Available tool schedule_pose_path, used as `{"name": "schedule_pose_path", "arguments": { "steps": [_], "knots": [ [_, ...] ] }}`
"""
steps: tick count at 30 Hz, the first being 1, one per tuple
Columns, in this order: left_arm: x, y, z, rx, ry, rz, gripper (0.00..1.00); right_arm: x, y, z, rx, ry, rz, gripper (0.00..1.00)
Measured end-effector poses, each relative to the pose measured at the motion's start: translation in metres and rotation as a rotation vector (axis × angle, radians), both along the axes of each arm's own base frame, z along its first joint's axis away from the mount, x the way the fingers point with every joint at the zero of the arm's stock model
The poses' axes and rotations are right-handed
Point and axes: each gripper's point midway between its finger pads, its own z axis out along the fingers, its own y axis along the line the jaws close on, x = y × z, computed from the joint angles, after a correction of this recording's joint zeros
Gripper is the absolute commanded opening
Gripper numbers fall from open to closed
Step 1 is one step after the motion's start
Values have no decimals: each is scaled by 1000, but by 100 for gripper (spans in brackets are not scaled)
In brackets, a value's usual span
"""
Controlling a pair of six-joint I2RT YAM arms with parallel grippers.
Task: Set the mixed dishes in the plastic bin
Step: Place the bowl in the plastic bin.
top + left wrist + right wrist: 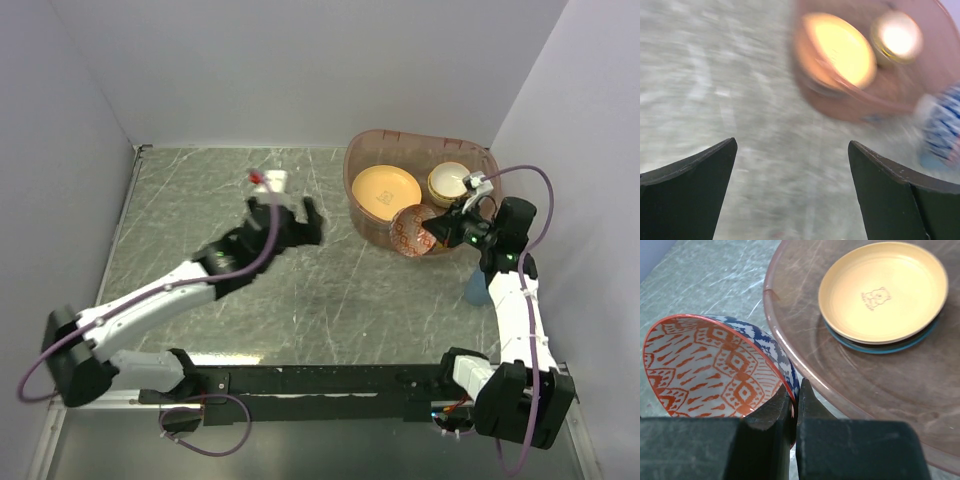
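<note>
The plastic bin [366, 160] stands at the back right, with a yellow-orange plate [386, 189] and a small cream bowl [449, 183] inside. My right gripper [796, 390] is shut on the rim of the red-patterned bowl [705, 370], which hangs tilted just outside the bin's front rim [840, 385]. The yellow-orange plate [882, 290] lies on a teal-edged plate [880, 347]. A light blue cup [477, 288] stands on the table, partly hidden by the right arm. My left gripper [285, 208] is open and empty over the middle of the table; its wrist view is blurred, its fingers [690, 185] spread wide.
The grey marbled tabletop [220, 200] is walled at the back and on both sides. The red-patterned bowl [413, 231] overlaps the bin's front edge in the top view. The arm bases and a black rail [320, 380] run along the near edge.
</note>
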Motion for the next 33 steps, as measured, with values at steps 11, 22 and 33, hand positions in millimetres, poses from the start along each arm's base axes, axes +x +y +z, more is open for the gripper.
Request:
{"name": "schedule_pose_path", "arguments": {
  "steps": [11,22,33],
  "knots": [
    [6,174,38,61,-146,308,99,11,-50,5,-8,-16,-187,0],
    [-11,207,-43,314,-38,336,99,93,-123,9,-85,89,-451,0],
    [-9,214,-45,371,-42,352,99,160,-188,-34,-225,266,-632,0]
  ]
}}
